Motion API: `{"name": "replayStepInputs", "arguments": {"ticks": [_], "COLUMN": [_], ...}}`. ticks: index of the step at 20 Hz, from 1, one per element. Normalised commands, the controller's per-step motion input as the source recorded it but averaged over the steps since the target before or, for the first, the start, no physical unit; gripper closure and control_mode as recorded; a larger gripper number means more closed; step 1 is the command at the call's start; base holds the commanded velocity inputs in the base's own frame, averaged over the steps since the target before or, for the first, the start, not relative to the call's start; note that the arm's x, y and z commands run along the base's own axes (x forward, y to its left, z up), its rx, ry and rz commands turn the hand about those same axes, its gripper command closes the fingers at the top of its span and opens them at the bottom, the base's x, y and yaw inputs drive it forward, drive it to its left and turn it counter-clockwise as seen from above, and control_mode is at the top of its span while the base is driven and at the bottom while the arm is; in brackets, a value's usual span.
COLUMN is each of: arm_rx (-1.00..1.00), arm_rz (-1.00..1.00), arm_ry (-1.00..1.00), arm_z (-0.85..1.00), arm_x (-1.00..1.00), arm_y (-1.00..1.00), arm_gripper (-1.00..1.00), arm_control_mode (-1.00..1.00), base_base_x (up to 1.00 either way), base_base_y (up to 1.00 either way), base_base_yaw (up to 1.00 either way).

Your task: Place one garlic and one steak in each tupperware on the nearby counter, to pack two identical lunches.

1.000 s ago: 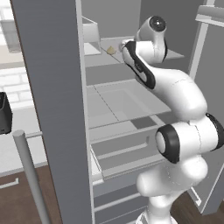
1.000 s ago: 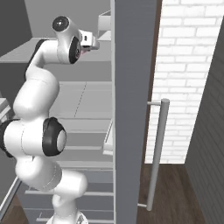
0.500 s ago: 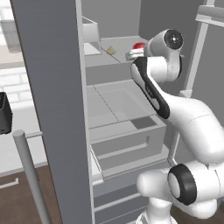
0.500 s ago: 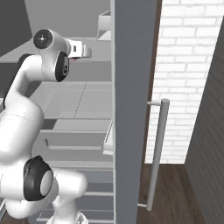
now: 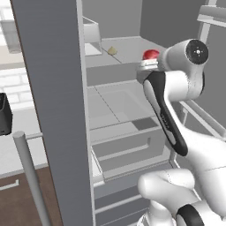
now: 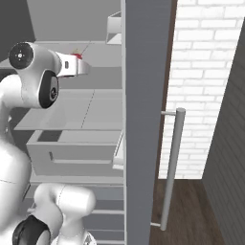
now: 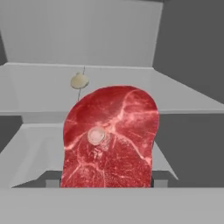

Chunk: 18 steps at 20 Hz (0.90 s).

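Grey fridge shelves surround my gripper, which pinches a flat red marbled steak; a small tan-yellow garlic lump sits behind the steak on the upper shelf.

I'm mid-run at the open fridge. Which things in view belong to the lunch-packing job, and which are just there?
Job:
- steak, held up in front of the hand camera
- garlic, on the fridge shelf behind it
- gripper, at the shelf

Just there:
- fridge door handle
- fridge drawer
- black appliance at the left edge
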Motion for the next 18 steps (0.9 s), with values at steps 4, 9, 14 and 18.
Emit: {"name": "replayStepInputs", "arguments": {"ticks": [4,9,14,18], "arm_rx": [0.00,0.00,0.00,0.00], "arm_rz": [0.00,0.00,0.00,0.00], "arm_ry": [-0.04,-0.03,0.00,0.00], "arm_z": [-0.21,-0.16,0.00,0.00], "arm_x": [-1.00,-0.60,0.00,0.00], "arm_y": [-0.05,-0.09,0.00,0.00], "arm_gripper": [1.00,1.00,1.00,1.00], "arm_control_mode": [-1.00,1.00,1.00,1.00], "base_base_x": [0.00,-0.40,-1.00,-1.00], "base_base_y": [0.00,-0.05,-0.11,0.00], "base_base_yaw": [0.00,0.00,0.00,0.00]}}
